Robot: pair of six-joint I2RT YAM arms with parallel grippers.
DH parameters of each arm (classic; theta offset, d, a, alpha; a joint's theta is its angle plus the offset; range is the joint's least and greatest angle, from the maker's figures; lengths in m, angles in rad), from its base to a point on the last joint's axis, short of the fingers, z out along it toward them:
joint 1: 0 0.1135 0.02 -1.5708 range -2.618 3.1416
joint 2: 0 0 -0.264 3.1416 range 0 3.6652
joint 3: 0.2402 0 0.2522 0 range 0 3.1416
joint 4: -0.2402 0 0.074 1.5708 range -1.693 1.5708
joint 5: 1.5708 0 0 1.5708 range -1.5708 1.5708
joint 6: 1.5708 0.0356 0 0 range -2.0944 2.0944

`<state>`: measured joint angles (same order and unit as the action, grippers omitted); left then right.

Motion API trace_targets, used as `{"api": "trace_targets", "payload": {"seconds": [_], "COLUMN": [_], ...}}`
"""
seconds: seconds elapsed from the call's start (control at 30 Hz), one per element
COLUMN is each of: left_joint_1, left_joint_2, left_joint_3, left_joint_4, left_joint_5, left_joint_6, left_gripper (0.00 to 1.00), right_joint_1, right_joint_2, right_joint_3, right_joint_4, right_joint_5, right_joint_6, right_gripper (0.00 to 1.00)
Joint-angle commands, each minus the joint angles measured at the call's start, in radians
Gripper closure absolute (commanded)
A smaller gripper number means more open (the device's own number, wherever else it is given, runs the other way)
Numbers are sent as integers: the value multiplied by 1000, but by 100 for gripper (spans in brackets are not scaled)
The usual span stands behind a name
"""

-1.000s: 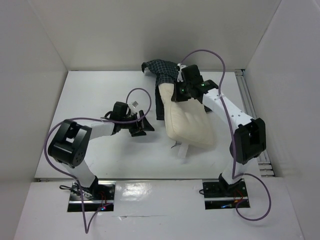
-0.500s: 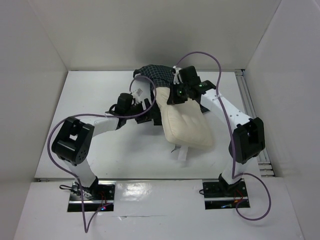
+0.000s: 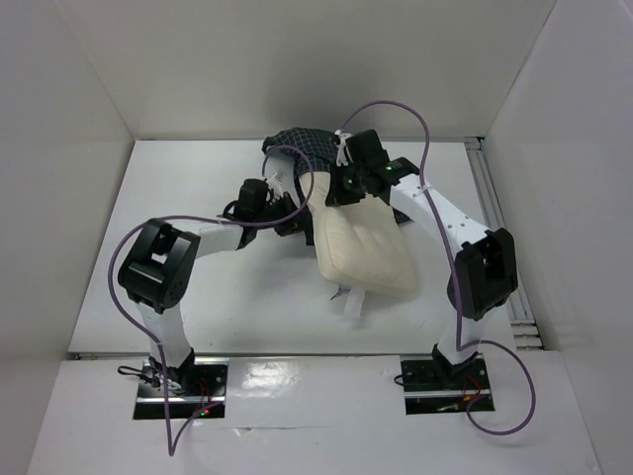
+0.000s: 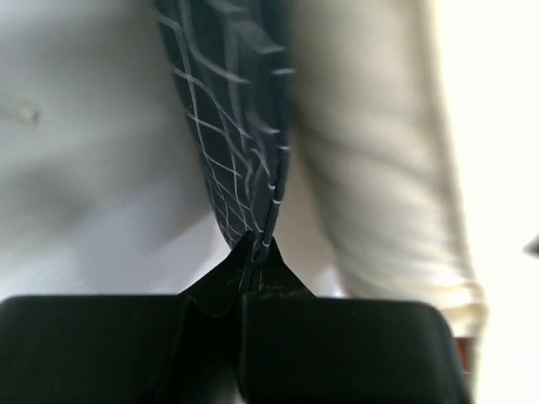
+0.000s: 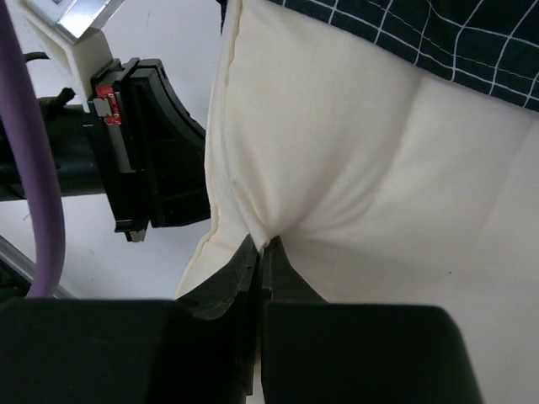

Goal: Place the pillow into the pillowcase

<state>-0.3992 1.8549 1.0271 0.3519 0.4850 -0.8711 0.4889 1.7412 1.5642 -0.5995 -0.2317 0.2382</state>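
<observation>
The cream pillow (image 3: 364,252) lies mid-table, its far end tucked under the dark checked pillowcase (image 3: 302,143) at the back. My right gripper (image 3: 342,191) is shut on a pinch of pillow fabric (image 5: 362,168) near that end; its tips (image 5: 266,244) meet in a fold, and the pillowcase (image 5: 438,34) hangs just beyond. My left gripper (image 3: 297,214) is at the pillow's left side, shut on the pillowcase edge (image 4: 232,126), which rises from its tips (image 4: 258,247). The pillow (image 4: 379,168) runs along the right of that view. A small white tag (image 3: 352,303) sticks out at the near end.
White walls enclose the table at the back and on both sides. A metal rail (image 3: 492,193) runs along the right edge. Purple cables (image 3: 391,104) loop above both arms. The left gripper's body (image 5: 152,151) sits close beside the pillow in the right wrist view.
The left gripper moved right and back to the pillowcase's edge and closed on it. The right gripper, still pinching the pillow, shifted slightly left, and the pillowcase shifted left along with the pillow's end.
</observation>
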Motion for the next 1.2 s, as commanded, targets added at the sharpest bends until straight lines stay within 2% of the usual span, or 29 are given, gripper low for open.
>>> {"api": "trace_targets", "payload": {"seconds": [0.0,0.17,0.27,0.4,0.57,0.63,0.7,0.73,0.87,0.9,1.0,1.1,1.13,1.17], "left_joint_1": [14,14,14,-24,-18,5,16,29,80,80,91,91,91,79], "left_joint_2": [-37,-201,-343,-478,-539,-539,-492,-470,-398,-398,-407,-470,-494,-520], "left_joint_3": [-8,-64,-145,-243,-285,-248,-141,-98,105,163,169,-8,-154,-226], "left_joint_4": [160,255,303,303,268,252,233,233,311,321,322,428,481,554], "left_joint_5": [101,210,263,273,283,306,340,354,415,425,425,437,437,437], "left_joint_6": [-60,-129,-155,-167,-167,-167,-167,-167,-264,-276,-287,-363,-418,-440], "left_gripper": [100,100,100,100,100,100,100,100,100,100,100,100,100,100], "right_joint_1": [25,25,14,14,-4,-4,-4,-4,-4,5,33,85,126,151], "right_joint_2": [13,127,228,322,354,328,319,319,278,262,210,230,242,256], "right_joint_3": [94,330,385,385,395,450,531,639,809,809,633,401,349,248], "right_joint_4": [76,40,49,99,133,144,129,109,118,130,200,263,282,300], "right_joint_5": [44,161,184,196,238,284,343,360,373,353,333,284,275,275], "right_joint_6": [10,9,9,42,98,107,107,107,78,61,50,81,102,111], "right_gripper": [100,100,100,100,100,100,100,100,100,100,100,100,100,100]}}
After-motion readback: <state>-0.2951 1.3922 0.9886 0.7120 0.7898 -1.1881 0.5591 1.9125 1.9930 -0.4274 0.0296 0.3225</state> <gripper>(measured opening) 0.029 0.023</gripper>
